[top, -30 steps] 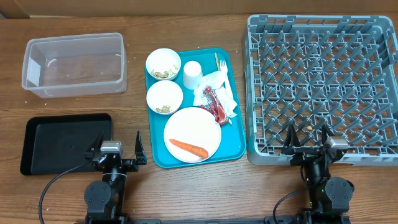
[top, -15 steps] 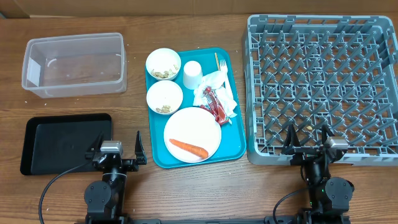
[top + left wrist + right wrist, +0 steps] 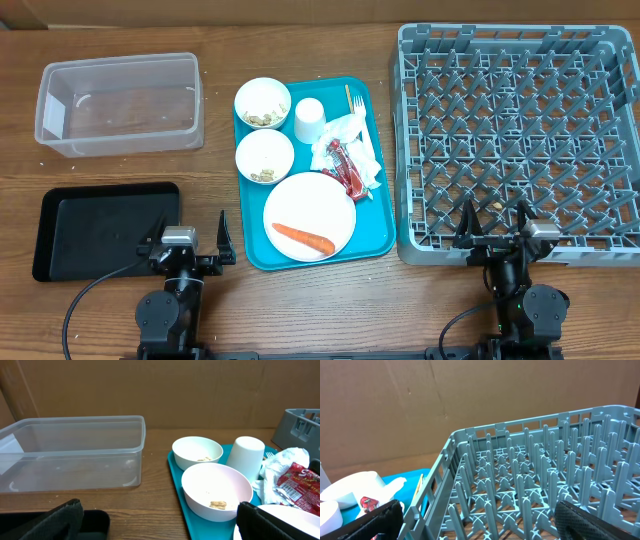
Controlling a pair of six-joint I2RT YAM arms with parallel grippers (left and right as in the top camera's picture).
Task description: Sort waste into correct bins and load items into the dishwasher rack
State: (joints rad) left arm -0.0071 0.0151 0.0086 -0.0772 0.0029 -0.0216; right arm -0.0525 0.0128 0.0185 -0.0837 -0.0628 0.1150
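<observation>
The left jaws stand wide apart and hold nothing, well above the near edge of the bench (image 3: 300, 300); the right jaws are equally spread and empty at the same edge, well off to the right. The shallow black tray (image 3: 100, 225) lies beneath and to the left of the left jaws, its right end under their left finger. The clear tub (image 3: 120, 140) sits ahead of them and to the left, well apart. Just to the right of the left jaws the teal tray (image 3: 375, 235) begins. On it, nearest these jaws, is the round white plate (image 3: 310, 200) with the orange carrot (image 3: 302, 238) lying on it. Ahead of the plate are two white bowls, one (image 3: 243, 150) closer and one (image 3: 241, 97) farther, each holding beige crumbs (image 3: 262, 117). The white cup (image 3: 309, 118) stands just right of the farther bowl. Right of the bowls lie the crumpled napkins (image 3: 352, 135), the red wrapper (image 3: 345, 170) resting on them, and the fork (image 3: 356, 101) shows beyond the napkins. The grey rack (image 3: 520, 130) lies straight ahead of the right jaws, whose fingers reach over its near wall; the teal tray is to their left.
</observation>
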